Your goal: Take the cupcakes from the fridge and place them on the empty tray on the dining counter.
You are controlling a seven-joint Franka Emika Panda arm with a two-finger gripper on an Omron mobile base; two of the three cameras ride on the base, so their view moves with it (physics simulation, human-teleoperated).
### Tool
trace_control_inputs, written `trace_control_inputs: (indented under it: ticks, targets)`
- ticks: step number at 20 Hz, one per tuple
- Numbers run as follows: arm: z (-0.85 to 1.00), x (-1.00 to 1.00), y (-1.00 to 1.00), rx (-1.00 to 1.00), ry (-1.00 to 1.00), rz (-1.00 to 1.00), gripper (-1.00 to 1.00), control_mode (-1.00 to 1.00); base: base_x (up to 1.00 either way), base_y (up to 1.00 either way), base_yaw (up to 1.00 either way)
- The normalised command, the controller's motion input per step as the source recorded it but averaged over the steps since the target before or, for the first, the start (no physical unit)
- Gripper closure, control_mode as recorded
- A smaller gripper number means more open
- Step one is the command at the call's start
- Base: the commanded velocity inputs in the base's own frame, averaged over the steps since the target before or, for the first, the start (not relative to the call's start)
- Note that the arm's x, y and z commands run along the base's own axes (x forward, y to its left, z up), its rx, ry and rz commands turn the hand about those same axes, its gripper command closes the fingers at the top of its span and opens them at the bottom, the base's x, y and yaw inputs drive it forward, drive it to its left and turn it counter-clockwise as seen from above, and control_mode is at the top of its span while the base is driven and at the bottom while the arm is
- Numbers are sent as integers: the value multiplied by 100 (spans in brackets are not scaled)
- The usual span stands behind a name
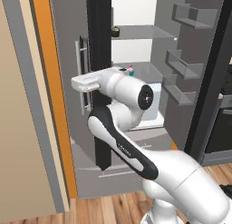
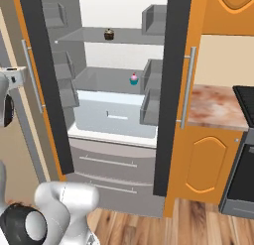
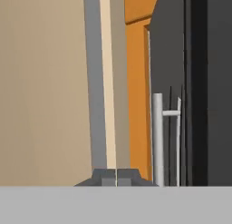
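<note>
Grey steel fridge (image 2: 114, 115) stands open. The pink cupcake (image 2: 133, 79) sits on the middle shelf, the brown cupcake (image 2: 109, 34) on the shelf above. The claw (image 3: 116, 177) is pinched fully together, empty, beside the door handle (image 3: 157, 137).
</note>
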Motion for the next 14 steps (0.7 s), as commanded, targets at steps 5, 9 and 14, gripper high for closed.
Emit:
trace_control_inputs:
  ticks: [5,9,14]
  targets:
    - [49,0,-100,-3,28,10,100,-100,0,0,0]
    - [7,2,-100,-8,31,11,100,-100,0,0,0]
    - [-8,4,-55,0,-5,6,100,-100,0,0,0]
